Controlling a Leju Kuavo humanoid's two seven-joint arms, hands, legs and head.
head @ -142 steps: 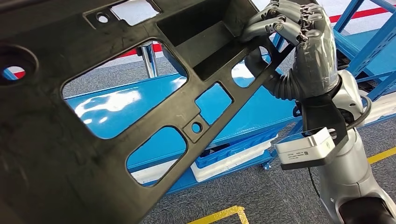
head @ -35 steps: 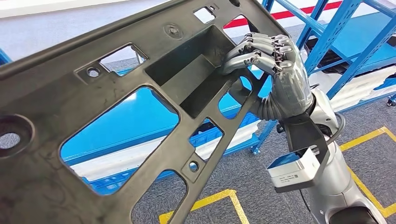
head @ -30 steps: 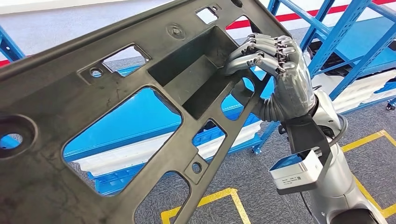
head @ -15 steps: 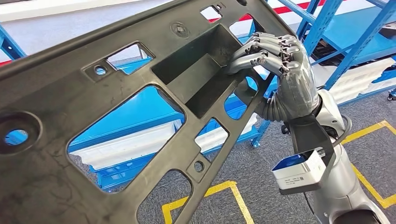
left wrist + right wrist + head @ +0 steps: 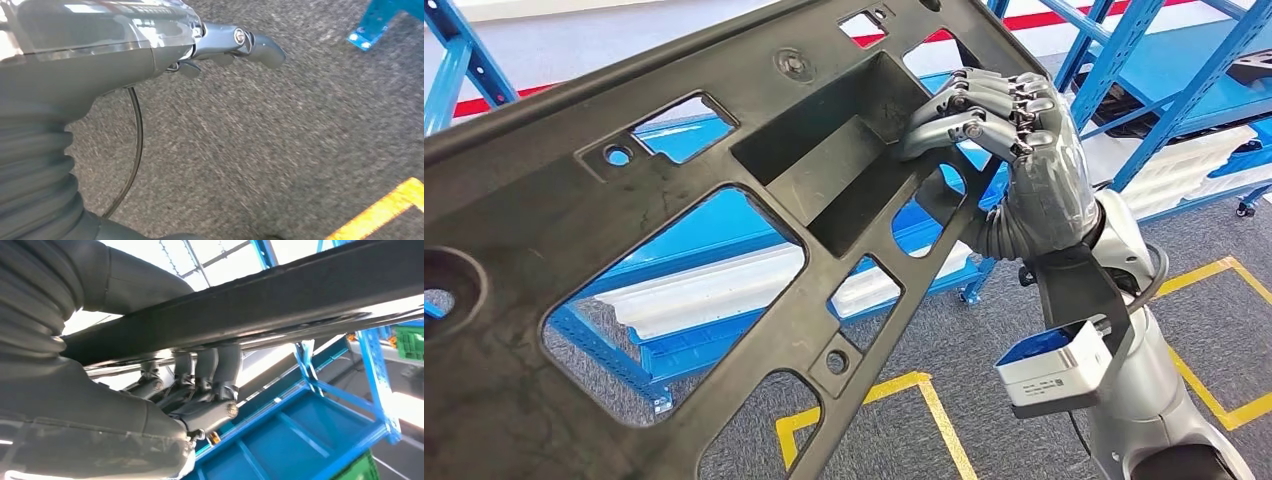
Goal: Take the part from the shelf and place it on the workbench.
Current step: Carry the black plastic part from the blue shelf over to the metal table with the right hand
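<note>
Large black moulded plastic panel with cut-out windows (image 5: 674,250) held aloft, tilted, above grey carpet (image 5: 984,350), before blue steel shelving (image 5: 1164,90). Right hand (image 5: 1014,150) curled tight over panel's edge. Left hand (image 5: 125,45): finger state indeterminate.

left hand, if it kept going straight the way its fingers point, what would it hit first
Probably the grey carpet floor. In the left wrist view the left hand holds nothing and nothing lies between its fingers and the carpet, though depth is hard to judge.

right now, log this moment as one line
phase: carrying | right hand: grips black plastic panel edge | left hand: over carpet, grip unclear | blue shelving behind
</note>
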